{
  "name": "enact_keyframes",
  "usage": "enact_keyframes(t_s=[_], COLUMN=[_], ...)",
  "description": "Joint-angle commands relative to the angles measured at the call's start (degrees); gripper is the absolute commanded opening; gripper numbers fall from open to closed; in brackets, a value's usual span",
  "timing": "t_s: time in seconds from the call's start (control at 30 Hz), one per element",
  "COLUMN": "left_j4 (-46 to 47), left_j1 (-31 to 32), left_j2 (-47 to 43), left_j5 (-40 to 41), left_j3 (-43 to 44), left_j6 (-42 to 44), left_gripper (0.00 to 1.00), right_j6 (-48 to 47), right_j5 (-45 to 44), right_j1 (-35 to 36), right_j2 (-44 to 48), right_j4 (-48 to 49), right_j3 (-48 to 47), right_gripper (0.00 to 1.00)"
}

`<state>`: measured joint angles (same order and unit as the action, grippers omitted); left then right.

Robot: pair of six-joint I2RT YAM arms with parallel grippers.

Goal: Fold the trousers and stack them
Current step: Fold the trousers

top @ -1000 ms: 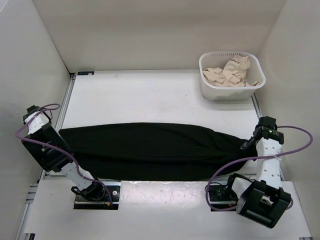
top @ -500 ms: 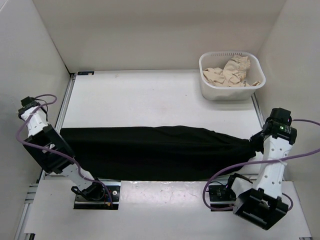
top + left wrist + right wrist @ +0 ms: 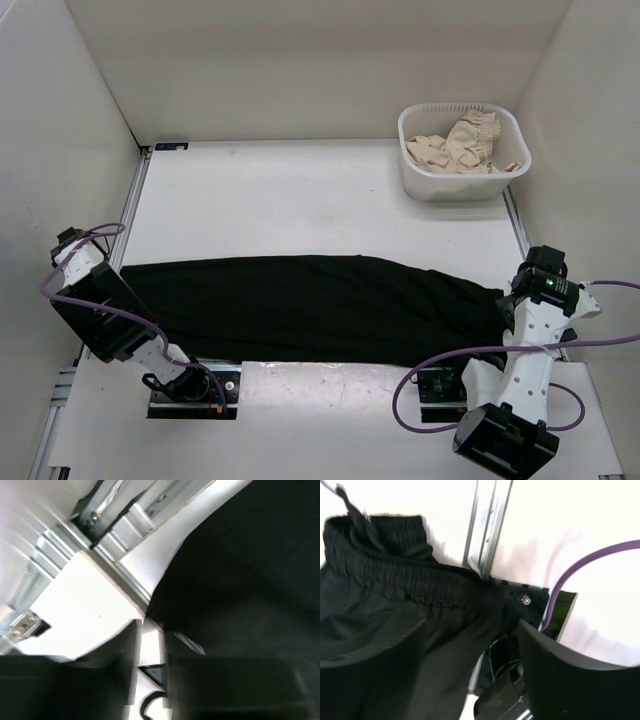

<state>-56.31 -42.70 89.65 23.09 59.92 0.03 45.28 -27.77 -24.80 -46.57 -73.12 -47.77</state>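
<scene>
The black trousers (image 3: 310,305) lie stretched flat across the near part of the table, folded lengthwise. Their elastic waistband (image 3: 380,575) is at the right end. My right gripper (image 3: 508,300) hangs over that end. In the right wrist view its fingers (image 3: 370,670) stand wide apart and the gripper (image 3: 470,625) is open, with the cloth lying loose below. My left gripper (image 3: 85,262) is at the trousers' left end. In the blurred left wrist view it (image 3: 152,647) shows a narrow gap, and the black cloth (image 3: 240,580) lies beside its right finger.
A white basket (image 3: 430,185) with beige frilly garments (image 3: 460,145) stands at the back right. Metal rails (image 3: 135,200) run along the table's left and right edges. White walls close in on three sides. Purple cables (image 3: 450,355) loop near both arm bases.
Both grippers have parted and let go of the trousers' ends. The cloth has settled flat on the table. The right arm has come nearer, and the left wrist has shifted slightly nearer.
</scene>
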Motion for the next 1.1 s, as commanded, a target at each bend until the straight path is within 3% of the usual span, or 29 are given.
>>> enact_keyframes(t_s=[0.0,0.07,0.1,0.13,0.23,0.3,0.4,0.43,0.6,0.67,0.77,1.07], left_j4=[2.0,1.21,0.25,-0.28,-3.44,-6.59,-7.93,-8.46,-2.77,0.84,6.21,10.52], left_j1=[-1.42,-1.42,-1.42,-1.42,-0.29,2.34,7.43,9.02,17.2,19.31,20.02,23.44], left_j2=[-1.32,-1.32,-1.32,-1.32,-0.79,-0.17,0.44,0.44,3.15,4.74,9.39,21.7], left_j5=[3.1,3.1,2.58,2.57,-0.15,-2.51,-4.72,-5.24,-3.32,-1.13,1.17,-0.76], left_j3=[-0.77,-0.07,1.59,2.82,9.41,14.14,16.1,14.89,1.8,-2.87,-2.71,7.66], left_j6=[-0.03,-0.03,-0.03,-0.03,-0.03,-0.03,-0.03,-0.03,-0.03,-0.03,-0.03,-0.03], left_gripper=[0.44,0.54,0.65,0.67,0.67,0.67,0.67,0.67,0.65,0.63,0.62,0.57], right_j6=[3.06,1.49,0.35,-3.66,-9.67,-12.93,-8.38,-6.71,-1.16,-0.63,-1.15,-5.63], right_j5=[-5.45,-5.45,-4.67,-3.53,5.92,11.57,13.18,13.18,15.37,15.38,15.38,10.11], right_j1=[-0.34,-0.34,-0.34,-0.34,2.2,5.97,13.7,17.9,24.18,24.8,24.8,24.8], right_j2=[0.86,0.86,0.86,0.86,-1.07,-3.51,-9.14,-10.64,-20.22,-23.98,-31.44,-55.8], right_j4=[-0.53,0.08,1.65,2.97,9.82,14.03,14.68,15.28,20.55,25.21,30.21,33.22], right_j3=[-0.31,-1.8,-2.41,-3.72,-4.61,-4.61,-2.95,-1.99,5.4,6.81,6.81,-12.59], right_gripper=[0.83,0.86,0.88,0.88,0.78,0.66,0.53,0.51,0.38,0.36,0.32,0.29])
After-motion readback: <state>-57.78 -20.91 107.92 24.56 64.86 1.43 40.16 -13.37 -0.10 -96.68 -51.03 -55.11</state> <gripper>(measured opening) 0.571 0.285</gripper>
